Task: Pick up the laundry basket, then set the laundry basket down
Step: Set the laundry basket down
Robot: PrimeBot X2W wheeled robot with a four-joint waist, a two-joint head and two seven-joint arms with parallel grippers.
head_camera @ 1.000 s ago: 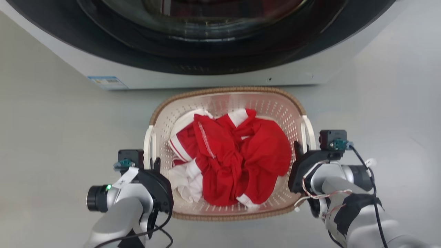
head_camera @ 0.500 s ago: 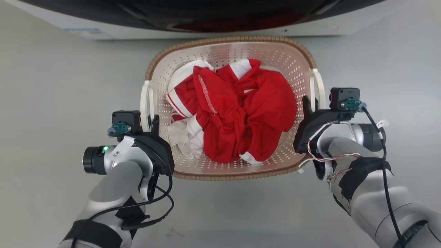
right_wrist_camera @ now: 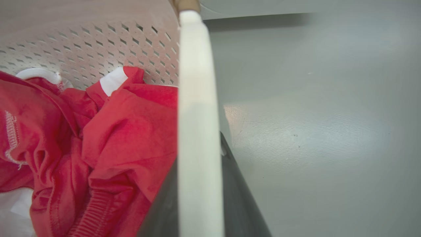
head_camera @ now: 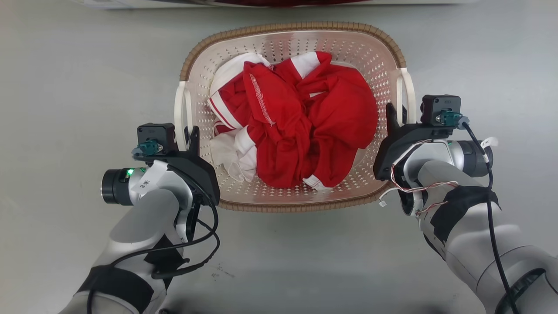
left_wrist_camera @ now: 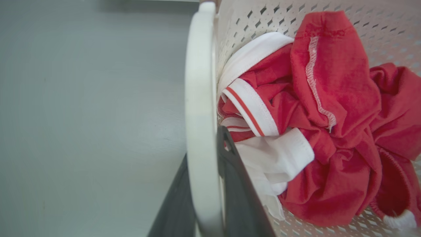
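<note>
Grip looks done: our left gripper (head_camera: pixel 189 133) is clenched on the left handle (left_wrist_camera: pixel 200 98) of the laundry basket (head_camera: pixel 287 29), and our right gripper (head_camera: pixel 397 114) is clamped on its right handle (right_wrist_camera: pixel 196 98). Red clothes (head_camera: pixel 305 126) lie inside the basket. We judge the set-down is nearly done, but the basket's underside is hidden, so we cannot tell whether it rests on the floor (head_camera: pixel 65 87) or hangs above it.

I see a smooth, pale grey floor (head_camera: pixel 65 87). At the head view's top edge, the white base of the washing machine (head_camera: pixel 130 3) stands on it. The laundry basket (head_camera: pixel 287 29) is near that base; I cannot tell whether it touches the floor. Small dark specks (head_camera: pixel 218 272) mark the floor nearer me.
</note>
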